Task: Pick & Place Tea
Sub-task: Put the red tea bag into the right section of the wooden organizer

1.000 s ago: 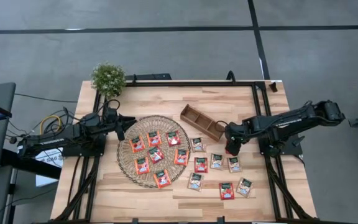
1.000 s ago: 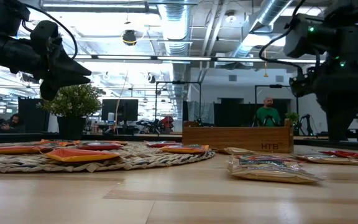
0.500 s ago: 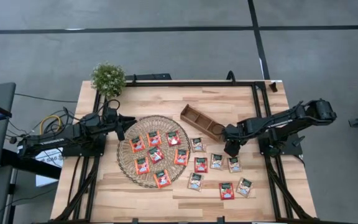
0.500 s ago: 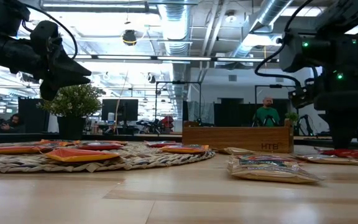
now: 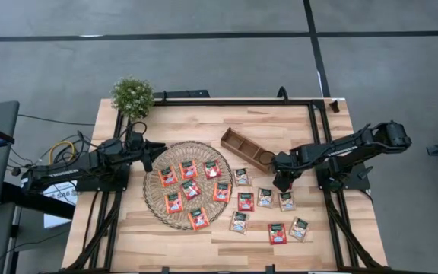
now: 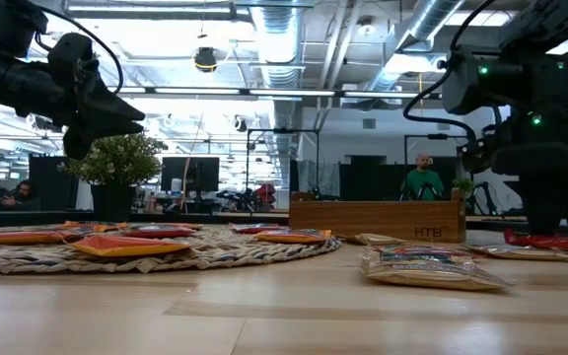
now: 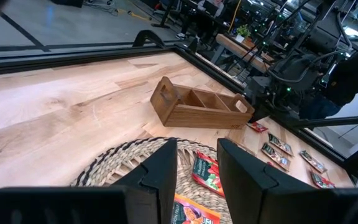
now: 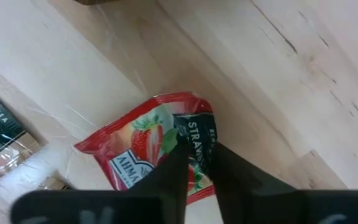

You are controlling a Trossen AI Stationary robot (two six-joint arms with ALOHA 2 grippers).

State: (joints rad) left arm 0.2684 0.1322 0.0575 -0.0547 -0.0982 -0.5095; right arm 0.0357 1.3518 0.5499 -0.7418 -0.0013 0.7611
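Note:
Several red-orange tea sachets (image 5: 189, 169) lie on the round wicker mat (image 5: 158, 207). More sachets, red and pale green (image 5: 245, 202), lie flat on the table to its right. My right gripper (image 5: 282, 184) points down at the table near the wooden tray (image 5: 247, 149), shut on a red strawberry tea sachet (image 8: 145, 146), which also shows in the low view (image 6: 550, 240). My left gripper (image 7: 197, 165) hovers level over the mat's far left rim, open, with nothing between its fingers. My right gripper pinches the red sachet between its two fingers at the dark printed part near one edge (image 8: 197, 134). The fingers come from above, pointing down. The foil is crumpled up between them, and the rest of the sachet lies on the table.
A potted plant (image 5: 132, 95) stands at the table's far left corner. The three-compartment tray sits just beyond the right gripper, and pale green sachets (image 5: 286, 201) lie close on its near side. A person (image 6: 423, 179) stands far off in the room.
My right gripper has shut on the red sachet beneath it. One end of the sachet now stands a little up off the table.

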